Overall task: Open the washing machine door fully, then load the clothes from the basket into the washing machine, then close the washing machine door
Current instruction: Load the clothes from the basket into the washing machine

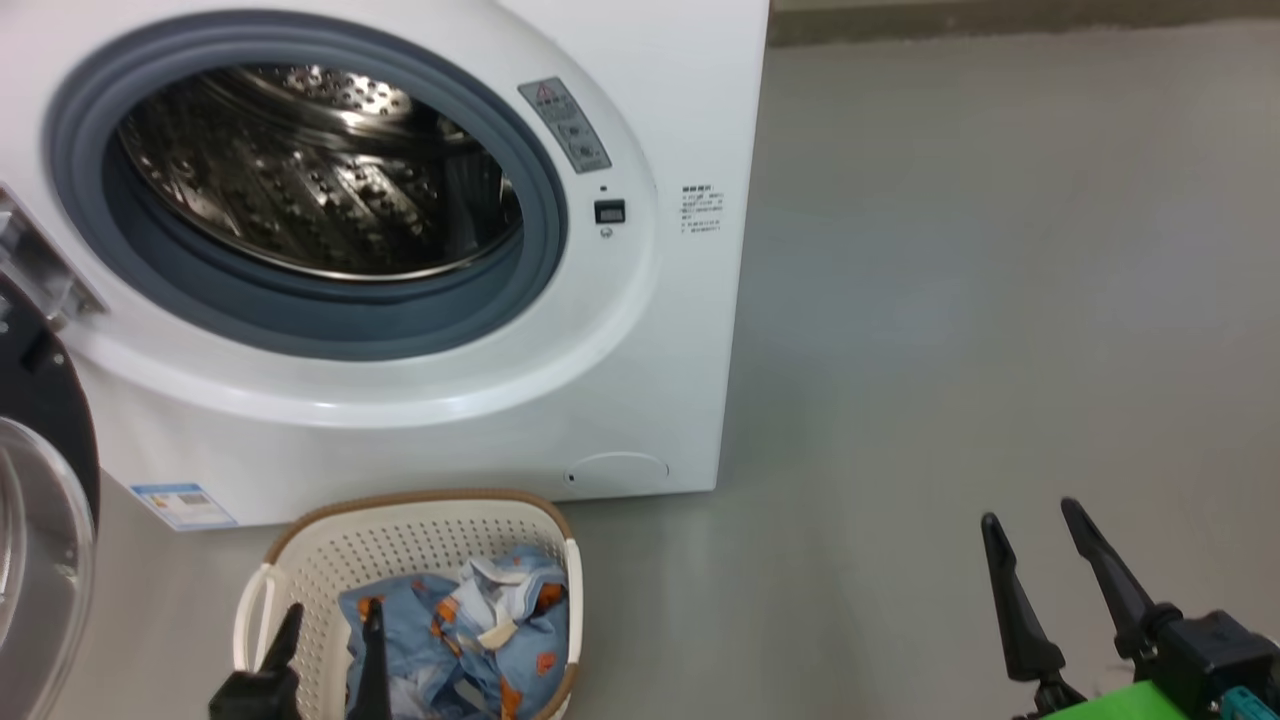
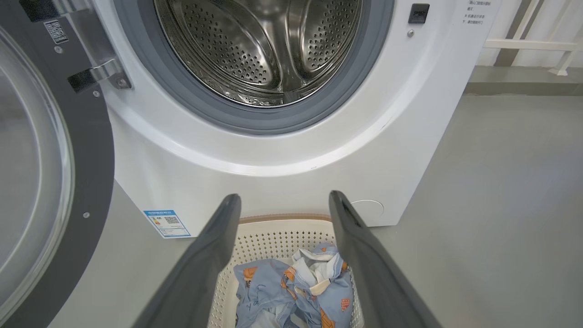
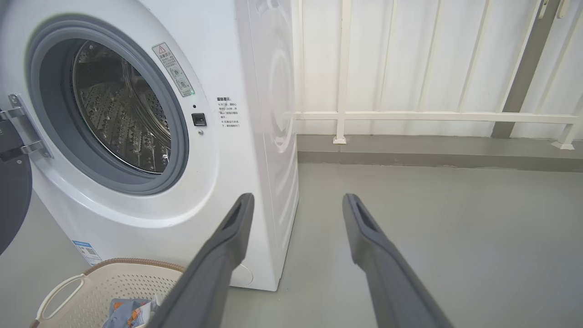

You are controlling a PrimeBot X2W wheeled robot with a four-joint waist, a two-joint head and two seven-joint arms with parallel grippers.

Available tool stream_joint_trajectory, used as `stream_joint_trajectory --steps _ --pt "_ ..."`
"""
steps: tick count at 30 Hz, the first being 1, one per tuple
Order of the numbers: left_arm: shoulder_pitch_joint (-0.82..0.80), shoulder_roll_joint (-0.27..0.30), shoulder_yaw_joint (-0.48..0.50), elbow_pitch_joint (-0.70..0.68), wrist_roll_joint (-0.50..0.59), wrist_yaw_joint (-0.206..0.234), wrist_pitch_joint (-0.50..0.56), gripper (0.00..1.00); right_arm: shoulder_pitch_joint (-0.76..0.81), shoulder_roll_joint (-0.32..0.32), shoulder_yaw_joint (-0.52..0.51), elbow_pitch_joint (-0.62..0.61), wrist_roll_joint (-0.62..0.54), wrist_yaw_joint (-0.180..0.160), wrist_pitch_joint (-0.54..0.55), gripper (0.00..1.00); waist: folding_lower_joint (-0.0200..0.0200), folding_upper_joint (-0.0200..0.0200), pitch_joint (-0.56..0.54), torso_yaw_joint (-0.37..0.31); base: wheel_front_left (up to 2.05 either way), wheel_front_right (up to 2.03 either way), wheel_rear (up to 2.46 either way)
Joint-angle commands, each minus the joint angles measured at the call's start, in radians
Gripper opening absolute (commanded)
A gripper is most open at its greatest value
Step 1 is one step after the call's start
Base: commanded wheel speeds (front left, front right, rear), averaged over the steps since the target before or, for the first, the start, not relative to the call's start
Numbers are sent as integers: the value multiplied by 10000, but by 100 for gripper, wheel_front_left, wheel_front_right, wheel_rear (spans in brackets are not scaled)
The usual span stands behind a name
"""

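Saw left gripper [image 1: 333,612] spread to full width, empty, gripping nothing. Caught it at the lower left of the head view, poised over the basket [image 1: 420,497], tips aimed toward the washing machine [image 1: 650,330]. In the left wrist view, framed the clothes [image 2: 291,287] between its two dark fingers [image 2: 202,264]. Could not tell gap from touch there, but nothing pinched.

Saw right gripper [image 1: 1030,512] likewise wide open and empty. Sat at the lower right of the head view, over grey floor [image 1: 1000,300], well apart from the basket and off to the right of the machine's front corner.

Found the clothes as a crumpled light blue bundle with orange and white patches, lying inside the basket. Found the basket, cream, perforated, brown rim, on the floor just in front of the machine, below the drum opening.

Found the washing machine door [image 1: 45,400] swung open on the left, hung on its metal hinge [image 2: 98,75], black ring around a clear glass window. Noted the steel perforated drum [image 1: 320,170] exposed inside the grey-blue gasket [image 1: 545,240]. Noted blue sticker [image 1: 183,505] and round flap [image 1: 617,470] low on the front. Spotted a white railing [image 3: 432,116] behind the machine in the right wrist view.
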Motion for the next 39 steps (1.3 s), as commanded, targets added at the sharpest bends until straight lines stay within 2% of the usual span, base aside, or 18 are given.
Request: stream_joint_trajectory --steps 1,12,19,25,33,39 --pt "-627 49 253 159 -164 -136 -37 100 -479 -64 301 -319 86 16 -24 100 -1 0 323 -42 0 0 0" --pt "-3905 -172 -254 5259 -1253 -1591 923 100 -1504 -109 608 -529 93 16 -93 100 -1 0 2293 -559 0 0 0" --pt "-5671 -223 -596 7639 -2075 -1927 1416 100 -2255 -52 942 -483 159 16 -296 100 -1 0 3703 -1289 0 0 0" --pt "-6471 -136 -1100 8260 -3074 -1944 1918 100 -2730 -2 1139 -459 246 16 -443 100 -1 0 4751 -1765 0 0 0" --pt "-7360 605 -1410 8856 -4368 -1946 2197 100 -3402 47 1408 -575 301 16 -556 100 -1 0 6134 -2285 0 0 0" --pt "-7929 956 -1558 9106 -4989 -1947 2242 100 -3643 63 1421 -851 298 16 -572 100 -1 0 6964 -2458 0 0 0"
